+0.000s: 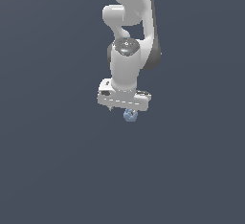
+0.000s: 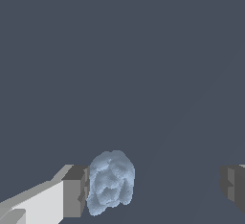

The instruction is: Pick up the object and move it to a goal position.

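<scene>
**Gripper straddling the object, fingers not yet closed**

I judged this to be the grasp step. In the exterior view the arm [image 1: 128, 41] hung straight down and the gripper [image 1: 125, 107] sat low over the object [image 1: 129, 115], which peeked out just under the gripper's body. From the wrist view I saw the jaws spread wide: 1 finger [image 2: 74, 192] was right against the object [image 2: 111, 183], touching it or very nearly so, while the other finger [image 2: 233, 184] stood well apart from it on the far side. So the gripper was released and held nothing.

The next move, as I read it, called for closing the fingers. Because the object lay off-centre between them, I expected the far finger to travel most of the way before both pads bore on it, and the object might be nudged sideways as that happened. Only after a firm pinch would a lift and a carry to the goal make sense. I saw no goal marker in either view.

The object looked like a small pale blue-grey blob, lumpy and bumpy all over, taller than wide in the wrist view, and much smaller than the gripper. I could not tell whether it rested on the plain dark ground.
</scene>
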### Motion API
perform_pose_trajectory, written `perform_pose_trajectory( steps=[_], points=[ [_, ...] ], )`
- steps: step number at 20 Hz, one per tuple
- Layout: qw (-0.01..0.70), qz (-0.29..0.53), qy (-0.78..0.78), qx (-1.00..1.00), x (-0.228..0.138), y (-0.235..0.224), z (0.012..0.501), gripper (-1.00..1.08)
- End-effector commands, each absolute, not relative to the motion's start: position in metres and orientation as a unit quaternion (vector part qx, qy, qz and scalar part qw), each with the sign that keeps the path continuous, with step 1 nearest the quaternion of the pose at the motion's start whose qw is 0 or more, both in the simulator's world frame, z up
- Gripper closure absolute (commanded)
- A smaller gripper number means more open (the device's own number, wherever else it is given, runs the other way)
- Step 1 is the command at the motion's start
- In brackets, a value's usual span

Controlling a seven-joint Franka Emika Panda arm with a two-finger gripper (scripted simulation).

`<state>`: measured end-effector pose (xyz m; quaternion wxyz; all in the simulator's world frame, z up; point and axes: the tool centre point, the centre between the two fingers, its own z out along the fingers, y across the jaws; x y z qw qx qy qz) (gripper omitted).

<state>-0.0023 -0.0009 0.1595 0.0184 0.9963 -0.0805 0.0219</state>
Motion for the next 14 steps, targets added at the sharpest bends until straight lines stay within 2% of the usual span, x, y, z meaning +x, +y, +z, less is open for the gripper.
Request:
perform_pose_trajectory(
  steps=[1,14],
  points=[
    [0.015,0.02,-0.109,0.994,-0.008,0.006,0.153,-0.92],
    [0.002,0.006,-0.259,0.966,-0.041,0.034,0.119,-0.92]
  ],
)
